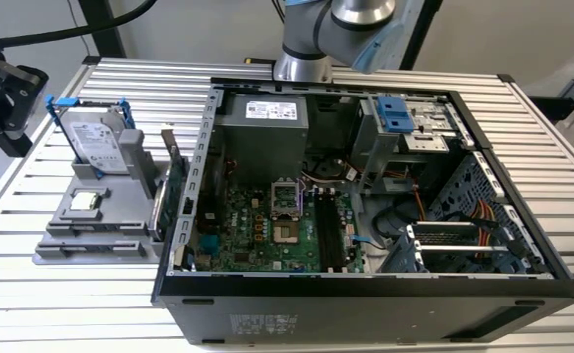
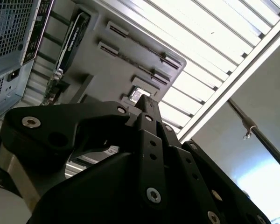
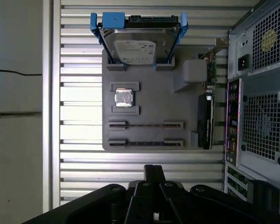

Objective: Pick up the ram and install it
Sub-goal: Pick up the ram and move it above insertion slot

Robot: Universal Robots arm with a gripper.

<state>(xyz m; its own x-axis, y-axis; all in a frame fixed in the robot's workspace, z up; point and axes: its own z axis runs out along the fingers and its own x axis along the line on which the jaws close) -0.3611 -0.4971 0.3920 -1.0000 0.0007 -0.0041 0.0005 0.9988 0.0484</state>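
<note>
open computer case (image 1: 366,287) on a slatted table (image 1: 120,73), as seen from the room. the gripper (image 3: 154,171) hangs over the table near the grey holder (image 3: 149,93), outside the case. in the first wrist view its fingers meet, with nothing between them. the holder carries a hard drive (image 3: 137,44) in blue rails, a small square chip (image 3: 124,98) and a card (image 3: 204,121) standing on edge. the ram (image 1: 318,228) is hard to make out. it appears as a thin strip seated in the slotted clips of the grey holder.
</note>
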